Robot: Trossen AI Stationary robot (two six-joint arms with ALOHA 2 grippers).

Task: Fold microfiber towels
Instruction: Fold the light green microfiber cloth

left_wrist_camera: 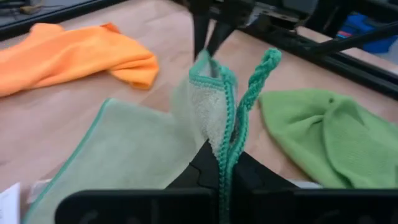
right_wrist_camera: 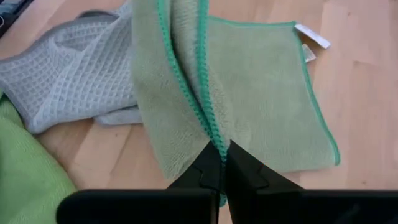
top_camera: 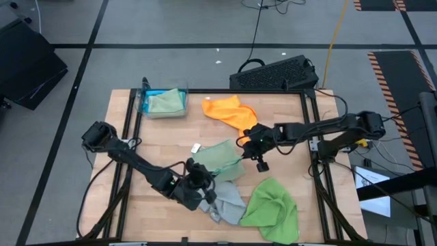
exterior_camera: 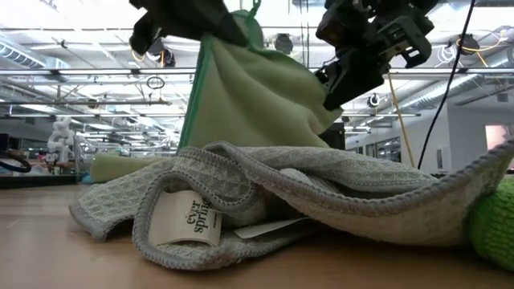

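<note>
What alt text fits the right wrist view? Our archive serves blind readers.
The right gripper, jaws shut, pinches the teal-stitched edge of a pale sage green towel that hangs folded over a wooden table. A light grey waffle-weave towel and a bright green towel lie beside it.

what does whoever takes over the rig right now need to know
Left gripper: shut on the sage towel's edge, mid-table.
Right gripper: shut on the same towel's other edge; the towel is partly lifted between them.
Grey towel and bright green towel: crumpled at the near edge.
Orange towel: crumpled at the far side.
A second sage towel lies on a blue one, far left.
Left: finish this fold, then the crumpled ones.
</note>
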